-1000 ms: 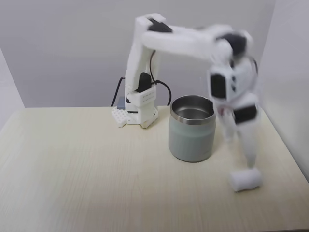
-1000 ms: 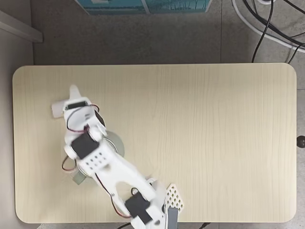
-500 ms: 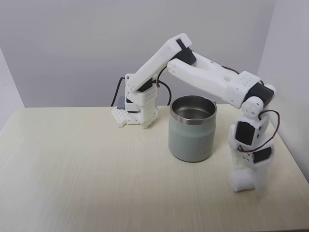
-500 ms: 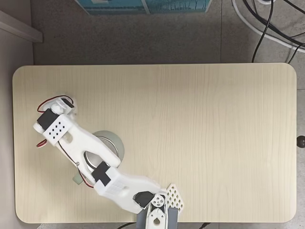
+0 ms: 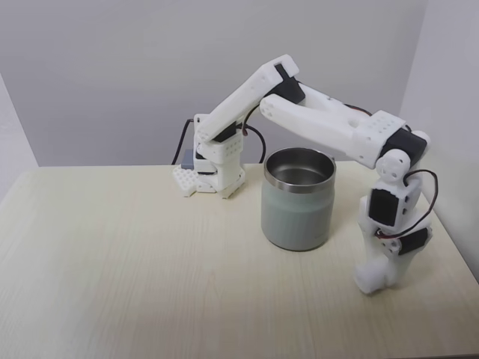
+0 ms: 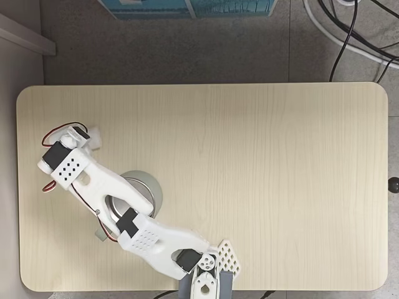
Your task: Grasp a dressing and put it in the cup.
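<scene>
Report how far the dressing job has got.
Done: the gripper is down at the dressing on the table, right of the cup in the side fixed view. In hand: the grasp; closure is unclear. Left: lifting it and dropping it into the cup.

You have one fixed view low at the table's [image 5: 112, 262] front edge, facing the wall; another looks straight down from high. Both share the arm [image 5: 314, 123] and cup [image 5: 297, 198].

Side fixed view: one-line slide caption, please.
White arm reaches past the steel-rimmed cup, gripper down on the dressing on the table.
</scene>
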Robot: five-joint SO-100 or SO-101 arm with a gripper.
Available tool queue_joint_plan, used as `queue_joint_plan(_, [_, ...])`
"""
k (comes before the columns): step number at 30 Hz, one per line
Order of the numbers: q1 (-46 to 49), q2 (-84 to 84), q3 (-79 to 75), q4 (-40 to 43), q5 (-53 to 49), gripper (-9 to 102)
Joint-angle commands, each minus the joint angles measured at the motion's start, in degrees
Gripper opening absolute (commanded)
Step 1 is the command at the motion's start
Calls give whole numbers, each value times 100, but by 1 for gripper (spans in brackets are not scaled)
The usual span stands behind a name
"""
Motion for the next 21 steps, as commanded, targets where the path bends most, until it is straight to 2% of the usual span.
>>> queue_joint_plan(1, [-53, -105, 9, 79, -44, 0])
queue_joint_plan(7, [-26, -853, 44, 510, -185, 0])
queue_joint_plan(17, [62, -1626, 1942, 2593, -642, 0])
queue_joint_plan(21, [79, -2241, 1969, 2777, -817, 0])
